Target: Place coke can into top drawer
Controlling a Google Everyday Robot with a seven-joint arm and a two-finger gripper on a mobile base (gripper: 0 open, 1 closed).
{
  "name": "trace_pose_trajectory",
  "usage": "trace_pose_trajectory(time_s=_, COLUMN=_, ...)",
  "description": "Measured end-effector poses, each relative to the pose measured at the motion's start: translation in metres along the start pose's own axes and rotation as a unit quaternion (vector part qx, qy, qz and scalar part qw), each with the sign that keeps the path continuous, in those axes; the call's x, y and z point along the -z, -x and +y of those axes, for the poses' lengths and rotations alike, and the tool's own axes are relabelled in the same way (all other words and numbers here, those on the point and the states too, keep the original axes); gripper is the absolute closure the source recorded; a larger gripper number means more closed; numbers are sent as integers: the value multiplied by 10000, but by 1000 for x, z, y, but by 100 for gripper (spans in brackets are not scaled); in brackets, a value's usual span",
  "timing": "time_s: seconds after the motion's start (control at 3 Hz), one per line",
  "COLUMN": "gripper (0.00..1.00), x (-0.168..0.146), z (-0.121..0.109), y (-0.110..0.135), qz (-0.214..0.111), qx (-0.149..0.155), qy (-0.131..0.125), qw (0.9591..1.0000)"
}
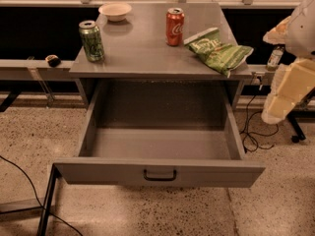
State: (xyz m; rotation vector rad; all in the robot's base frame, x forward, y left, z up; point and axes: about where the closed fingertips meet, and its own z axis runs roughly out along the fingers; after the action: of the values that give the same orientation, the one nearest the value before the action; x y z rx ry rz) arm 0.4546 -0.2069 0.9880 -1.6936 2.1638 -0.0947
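The red coke can [174,26] stands upright on the grey cabinet top [142,53], about midway from front to back, right of centre. The top drawer [160,171] is pulled wide open below it, and its inside is empty; its dark handle [160,175] sits at the centre of the front panel. My gripper [283,100], cream-coloured, hangs at the right edge of the view beside the cabinet, higher than the cabinet top. It is well apart from the can and holds nothing that I can see.
A green soda can [91,41] stands at the top's left. A white bowl [115,11] sits at the back left. A green chip bag [217,50] lies right of the coke can. Cables [253,132] trail on the speckled floor to the right.
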Motion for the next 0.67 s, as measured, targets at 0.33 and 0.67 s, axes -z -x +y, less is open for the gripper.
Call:
trace_pose_trajectory(time_s=0.33, gripper=0, x=-7, z=-45, y=18, qz=-545, qx=-4, qy=-169, qw=9984)
trace_pose_trajectory(time_s=0.67, gripper=0, x=-26, z=-118, y=34, qz=-896, qx=-56, qy=-431, qw=9950)
